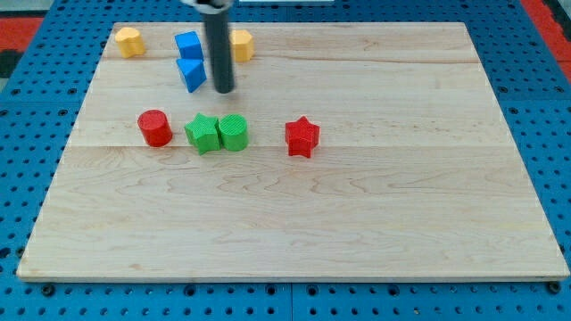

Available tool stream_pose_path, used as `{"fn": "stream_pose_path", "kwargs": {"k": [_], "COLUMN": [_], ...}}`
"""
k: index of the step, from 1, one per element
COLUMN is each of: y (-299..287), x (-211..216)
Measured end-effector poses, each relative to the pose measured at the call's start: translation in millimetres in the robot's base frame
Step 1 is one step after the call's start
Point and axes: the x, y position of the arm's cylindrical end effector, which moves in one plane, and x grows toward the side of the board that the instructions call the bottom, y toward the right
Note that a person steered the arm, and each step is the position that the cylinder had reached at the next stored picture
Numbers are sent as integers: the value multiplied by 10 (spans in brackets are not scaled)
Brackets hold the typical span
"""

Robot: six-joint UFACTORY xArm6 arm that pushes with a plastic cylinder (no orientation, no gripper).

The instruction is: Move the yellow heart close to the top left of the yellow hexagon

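My tip (224, 91) sits just below-left of what seems the yellow hexagon (241, 45).

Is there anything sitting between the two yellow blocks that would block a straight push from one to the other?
Yes. Between the yellow block at top left and the yellow block partly behind my rod stand the blue cube and blue triangle. My tip sits just right of the triangle.

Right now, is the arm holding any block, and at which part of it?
Nothing is held. My tip is a bare rod end that stands free on the board, to the view's right of the blue blocks and touching none.
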Motion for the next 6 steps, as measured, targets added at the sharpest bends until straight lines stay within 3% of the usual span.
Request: {"fn": "stream_pose_path", "kwargs": {"k": [3,5,6], "y": [-1839,-1748,-1458], "x": [-174,-901,-975]}}
